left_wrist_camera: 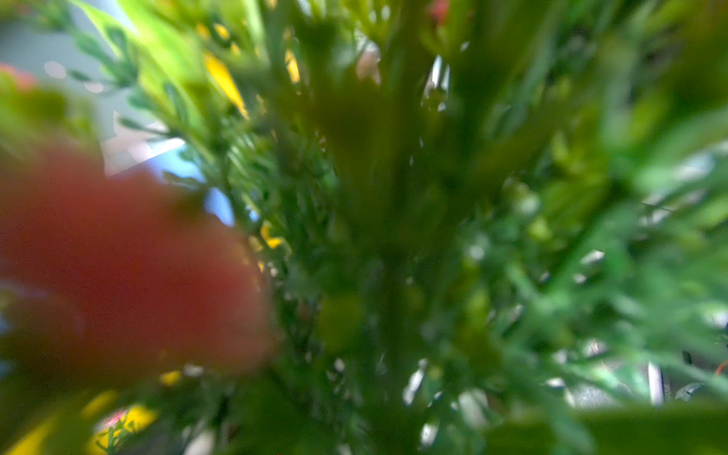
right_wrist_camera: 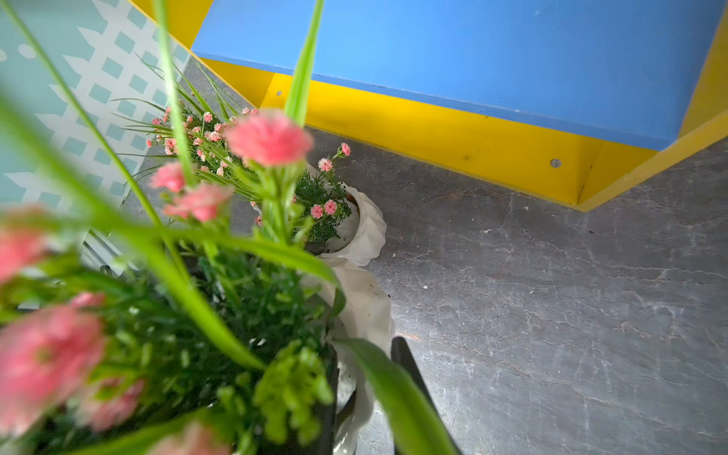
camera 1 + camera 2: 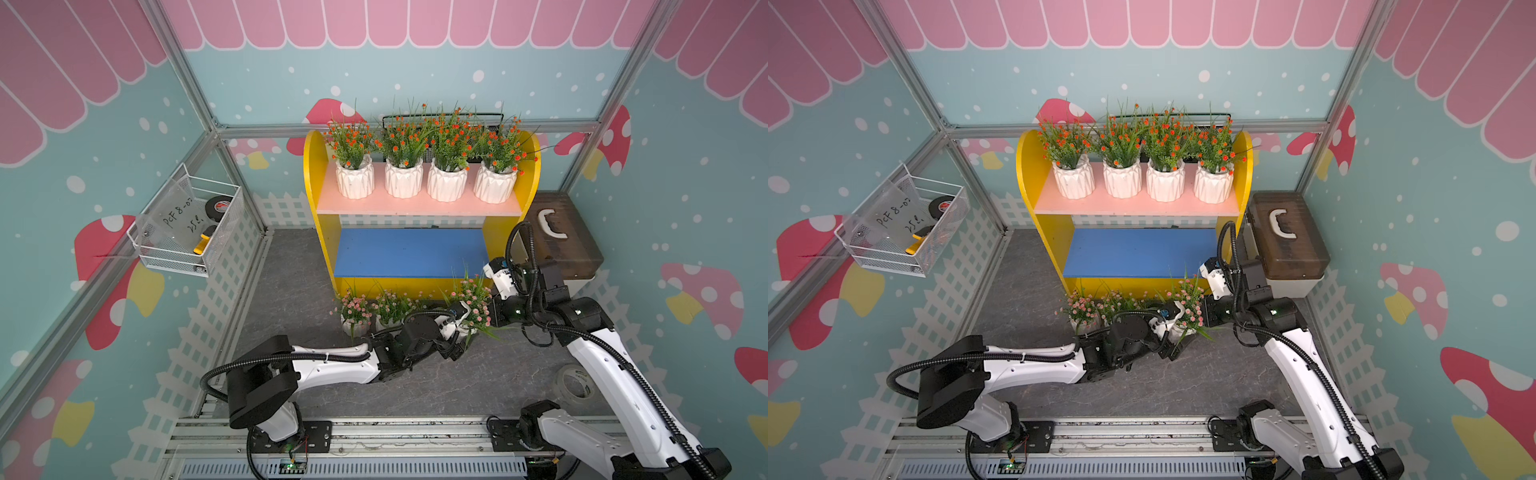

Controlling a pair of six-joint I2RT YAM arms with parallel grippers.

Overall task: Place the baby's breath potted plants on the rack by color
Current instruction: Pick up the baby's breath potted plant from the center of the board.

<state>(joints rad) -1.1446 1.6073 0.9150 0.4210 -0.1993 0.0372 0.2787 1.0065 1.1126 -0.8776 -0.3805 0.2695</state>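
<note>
The rack stands at the back, with yellow sides, a pink shelf and a bare blue shelf. Several orange-flowered potted plants line the pink shelf. Two pink-flowered ones stand on the floor in front, at the left and the middle; a third, at the right, is held up off the floor. My left gripper clasps the right pot's side; its wrist view is all blurred foliage. My right gripper straddles that pot's rim, one finger inside and one outside, slightly apart from the wall.
A brown toolbox with a white handle sits right of the rack, close to my right arm. A white wire basket hangs on the left wall. A black wire basket is behind the rack. A tape roll lies front right.
</note>
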